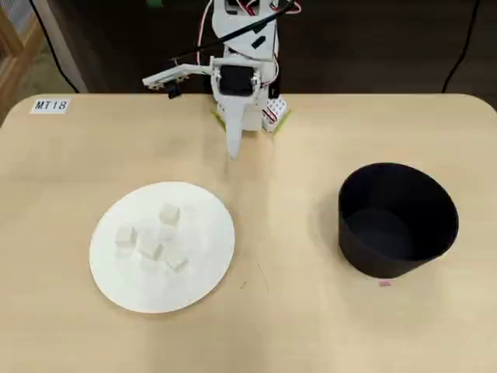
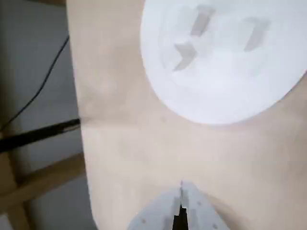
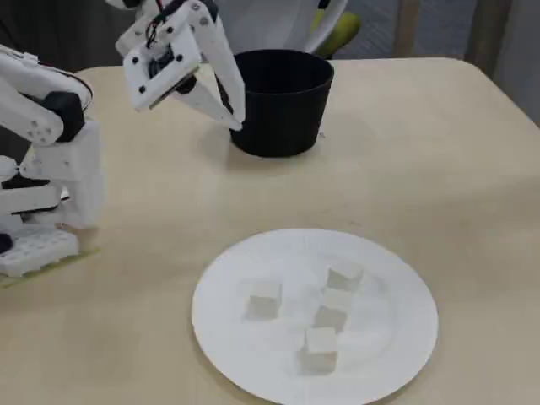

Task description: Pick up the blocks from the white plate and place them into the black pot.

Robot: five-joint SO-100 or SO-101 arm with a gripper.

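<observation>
Four blocks (image 3: 325, 310) on white plate (image 3: 228, 354), black pot (image 3: 283, 101) behind

A pale wooden table (image 1: 326, 326) stands before a dark wall (image 1: 373, 39).

White label (image 1: 51, 105) reading "MT18", stuck on table (image 1: 311, 326) corner, overhead view

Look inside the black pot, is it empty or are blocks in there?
Empty as far as the overhead view shows: the black pot has a bare dark bottom, and all four blocks sit on the white plate.
</observation>
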